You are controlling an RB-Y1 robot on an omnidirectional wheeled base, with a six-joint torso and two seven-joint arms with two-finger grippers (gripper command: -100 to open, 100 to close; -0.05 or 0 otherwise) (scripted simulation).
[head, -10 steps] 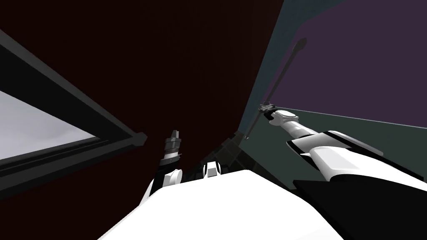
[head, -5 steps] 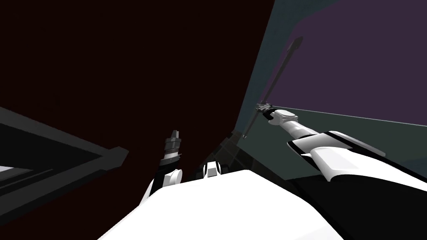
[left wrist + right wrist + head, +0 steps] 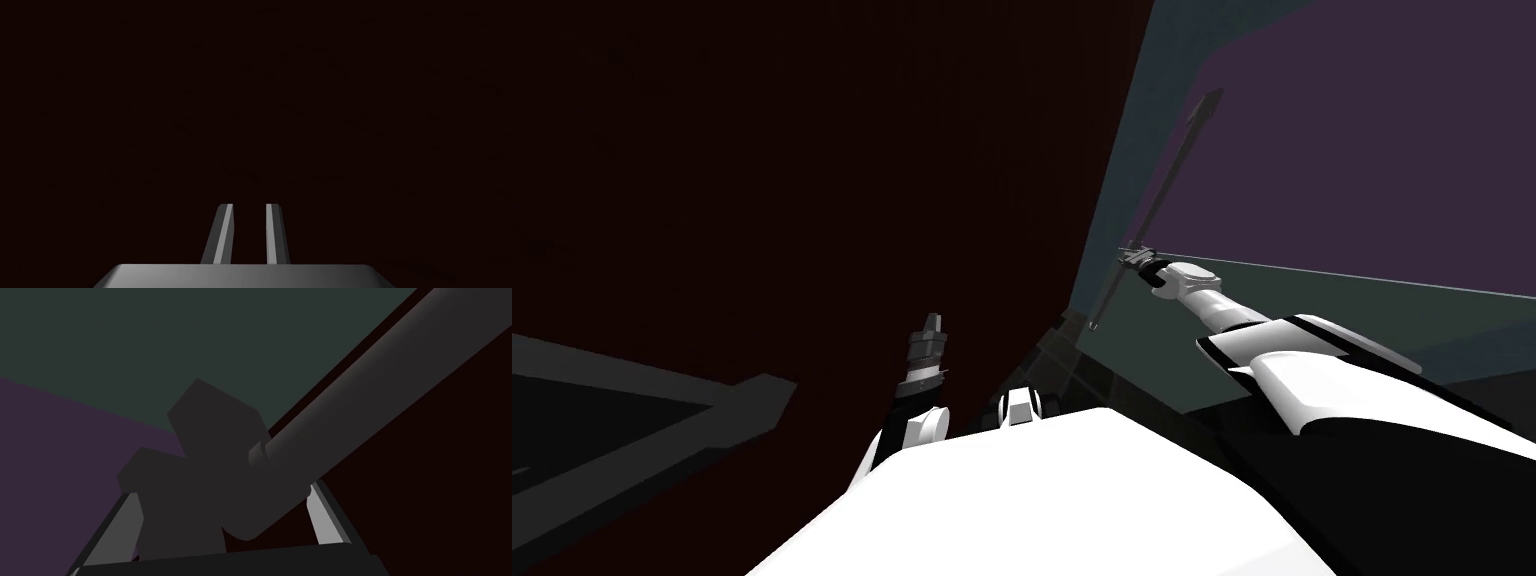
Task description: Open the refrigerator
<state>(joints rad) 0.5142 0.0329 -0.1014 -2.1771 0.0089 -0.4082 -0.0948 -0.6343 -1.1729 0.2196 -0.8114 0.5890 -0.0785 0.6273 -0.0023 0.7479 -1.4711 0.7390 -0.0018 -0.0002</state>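
Note:
A broad dark maroon panel, the refrigerator door [image 3: 862,150], fills most of the head view. Its long thin dark handle [image 3: 1172,175] runs along the panel's right edge. My right gripper [image 3: 1134,262] is at the lower part of this bar. In the right wrist view the thick handle bar [image 3: 375,383] and its blocky end mount [image 3: 200,453] lie between the fingers of the right gripper [image 3: 222,490], which stand wide apart. My left gripper [image 3: 930,320] points at the maroon door. Its fingers [image 3: 249,206] are almost together with nothing between them.
A dark grey frame [image 3: 662,420] juts in at the lower left. Right of the handle lie a grey-green surface [image 3: 1312,320] and a purple wall [image 3: 1392,130].
My view has swung: the dark frame and pale pane at the left slid down and out, and the door's edge drifted left. The right gripper stays at the handle.

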